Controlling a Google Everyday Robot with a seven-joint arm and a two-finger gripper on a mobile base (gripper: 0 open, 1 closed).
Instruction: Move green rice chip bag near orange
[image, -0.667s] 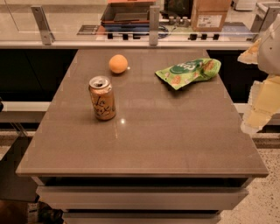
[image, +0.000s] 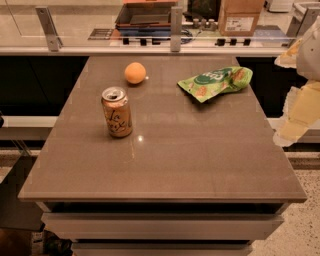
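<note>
On the table (image: 200, 165), far right part, the bag (image: 216, 82) lies flat and crinkled, green, logo side up. Orange (image: 135, 73) sits on the far left part, well apart from the bag. Can (image: 117, 112) stands upright near the orange, on the nearer side, not touching it. Gripper (image: 298, 116) hangs off the table's right edge, beside the bag's side, holding nothing; spread wide open.
</note>
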